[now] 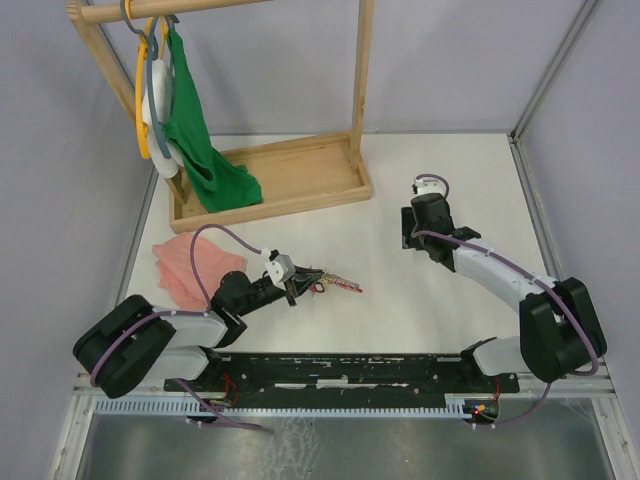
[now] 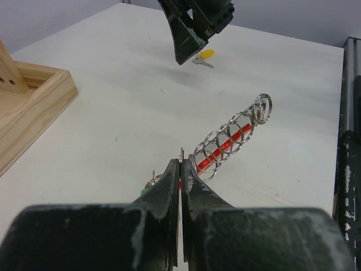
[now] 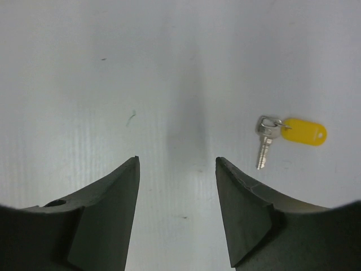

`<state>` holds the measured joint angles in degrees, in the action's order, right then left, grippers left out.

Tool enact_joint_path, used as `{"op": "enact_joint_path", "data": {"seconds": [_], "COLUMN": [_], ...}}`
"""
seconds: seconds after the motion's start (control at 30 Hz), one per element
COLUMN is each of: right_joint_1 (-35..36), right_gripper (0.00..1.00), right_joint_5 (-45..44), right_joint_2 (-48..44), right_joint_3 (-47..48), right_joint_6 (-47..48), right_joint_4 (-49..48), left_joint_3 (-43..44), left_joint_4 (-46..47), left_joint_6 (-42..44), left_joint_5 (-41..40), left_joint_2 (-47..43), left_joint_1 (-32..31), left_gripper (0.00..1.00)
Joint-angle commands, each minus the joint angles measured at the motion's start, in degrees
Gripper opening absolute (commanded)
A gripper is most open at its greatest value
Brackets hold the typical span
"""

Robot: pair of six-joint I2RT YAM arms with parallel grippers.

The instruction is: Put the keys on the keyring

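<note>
Yellow-tagged key (image 3: 291, 135), blade toward right tool (image 3: 176, 160)

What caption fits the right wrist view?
Open right claw hovers above the table, the yellow-tagged key lying loose beside it.

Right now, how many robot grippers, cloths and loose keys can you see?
Grippers: 2 (left gripper, right gripper)
Cloths: 3 (green cloth, pink cloth, white cloth)
Loose keys: 1 (yellow-tagged key)
Total: 6
</note>
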<state>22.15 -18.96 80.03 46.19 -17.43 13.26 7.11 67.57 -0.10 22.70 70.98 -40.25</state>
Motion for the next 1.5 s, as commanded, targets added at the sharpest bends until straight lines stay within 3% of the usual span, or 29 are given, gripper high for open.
{"op": "enact_joint_path", "data": {"seconds": [0.0,0.2,0.4,0.6,1.07,1.27,1.47], "right_joint_1": [-5.71,-13.28,-20.58,-23.63,-22.15,-17.73,-11.45], "right_gripper": [0.63,0.61,0.61,0.62,0.54,0.52,0.53], "right_joint_5": [-5.18,-1.84,7.93,10.85,21.68,18.13,12.35], "right_joint_2": [3.93,9.09,14.95,18.67,13.93,9.99,8.34], "right_joint_3": [4.02,7.69,10.62,13.65,4.52,3.33,8.04], "right_joint_6": [-5.44,-4.45,-4.23,-5.56,-10.89,-9.69,-3.53], "right_joint_4": [-0.12,-1.53,-1.38,2.76,5.4,7.91,16.97], "left_joint_3": [1.52,1.78,2.55,2.47,2.61,2.83,2.92], "left_joint_4": [-6.27,-6.75,-8.59,-8.77,-8.43,-8.83,-9.09], "left_joint_6": [2.08,2.97,3.65,4.14,4.23,4.39,4.62], "left_joint_5": [-3.23,-0.73,-0.12,-0.01,1.19,1.72,2.17], "left_joint_2": [-3.51,-2.72,-2.62,-2.66,-2.55,-2.25,-2.04], "left_joint_1": [0.26,0.26,0.26,0.28,0.26,0.26,0.26], "left_gripper": [0.03,0.03,0.03,0.03,0.03,0.03,0.03]}}
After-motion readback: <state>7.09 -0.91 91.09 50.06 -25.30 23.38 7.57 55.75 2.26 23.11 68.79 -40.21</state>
